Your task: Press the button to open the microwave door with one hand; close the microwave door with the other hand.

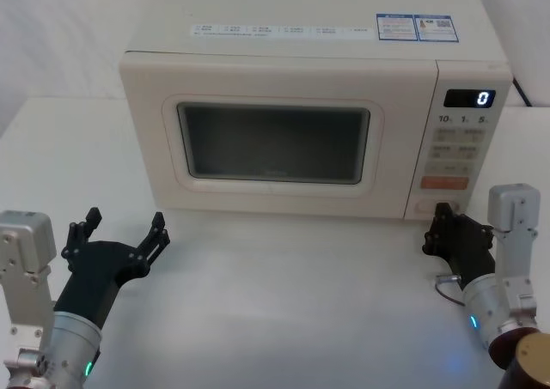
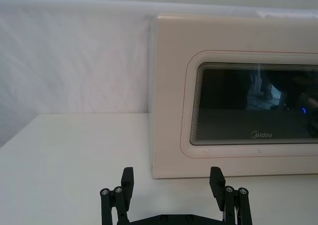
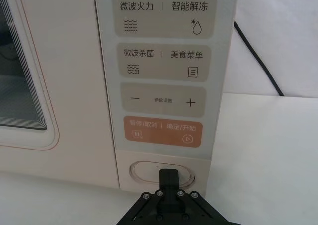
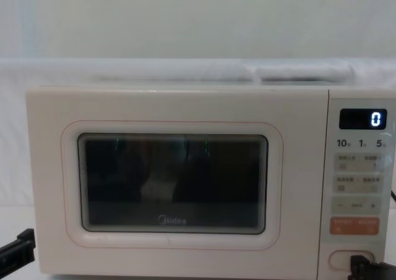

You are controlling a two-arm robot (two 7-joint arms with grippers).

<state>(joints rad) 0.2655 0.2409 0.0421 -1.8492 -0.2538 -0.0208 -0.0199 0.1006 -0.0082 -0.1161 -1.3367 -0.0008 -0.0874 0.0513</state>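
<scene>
My right gripper (image 3: 170, 174) sits at the bottom of the control panel (image 1: 460, 148), fingers pressed together into one tip; that tip is right at the button (image 3: 144, 171), the wide cream key under the orange key (image 3: 161, 131); touching or just short, I cannot tell; in the head view the same gripper (image 1: 442, 210) is low at the microwave's front right corner, and from the chest its tip (image 4: 357, 263) overlaps the button (image 4: 342, 258); the microwave door (image 1: 275, 140) is flush with the body, dark window, Midea logo (image 2: 261, 134) low on the glass; display (image 4: 362, 118) reads 0; my left gripper (image 1: 125, 230) hovers over the white table (image 1: 284, 303) in front of the door's left end, apart from it; fingers spread wide, nothing between them; in the left wrist view its two fingertips (image 2: 127, 178) point at the door's lower left corner (image 2: 164, 165).
</scene>
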